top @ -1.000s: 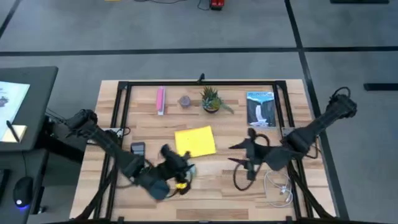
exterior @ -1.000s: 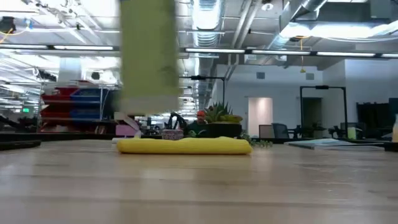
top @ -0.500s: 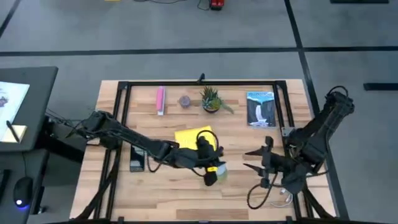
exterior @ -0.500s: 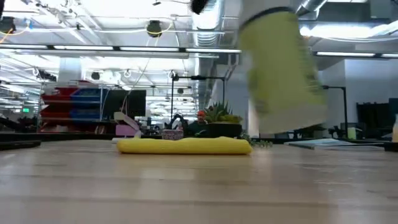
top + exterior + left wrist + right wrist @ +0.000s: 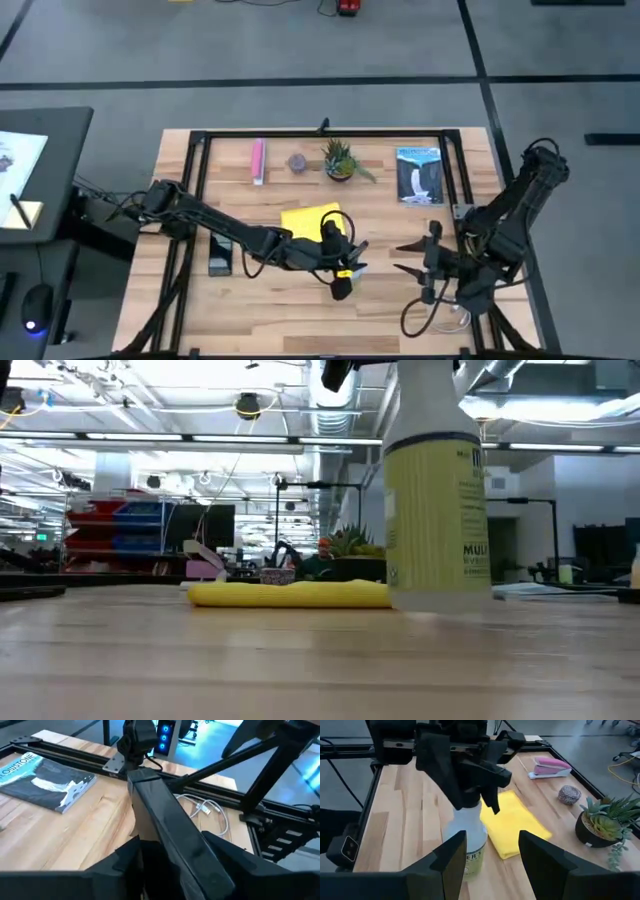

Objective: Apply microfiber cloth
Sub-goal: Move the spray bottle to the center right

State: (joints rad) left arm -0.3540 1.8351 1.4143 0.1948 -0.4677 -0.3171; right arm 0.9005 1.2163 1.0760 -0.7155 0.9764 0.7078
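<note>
The yellow microfiber cloth (image 5: pixel 310 226) lies folded flat on the table's middle, also seen in the low view (image 5: pixel 290 594) and the right wrist view (image 5: pixel 515 822). No gripper touches it. My left gripper (image 5: pixel 335 250) hangs over the cloth's near right corner, shut on a clear spray bottle of yellow-green liquid (image 5: pixel 437 510). The bottle stands upright just nearer than the cloth (image 5: pixel 467 847). To the right of the bottle, my right gripper (image 5: pixel 408 257) is open and points at it, holding nothing. My left gripper holds the spray bottle by its black spray head (image 5: pixel 470 775), which sits between the two fingers. The fingers come from above, slanting in from the table's left. The bottle is upright, with its base (image 5: pixel 437 600) down at the table top.
A black phone (image 5: pixel 220 257) lies left of the cloth. A pink bar (image 5: pixel 258 160), a small round thing (image 5: pixel 297 162), a potted plant (image 5: pixel 340 160) and a book (image 5: pixel 418 175) line the far side. A white cable (image 5: pixel 445 310) lies near right.
My left gripper has carried the bottle from the near left toward the table's right, to beside the cloth. It has then brought the bottle from tilted and lifted to upright at the table top. My right gripper has drawn back toward the right near corner.
</note>
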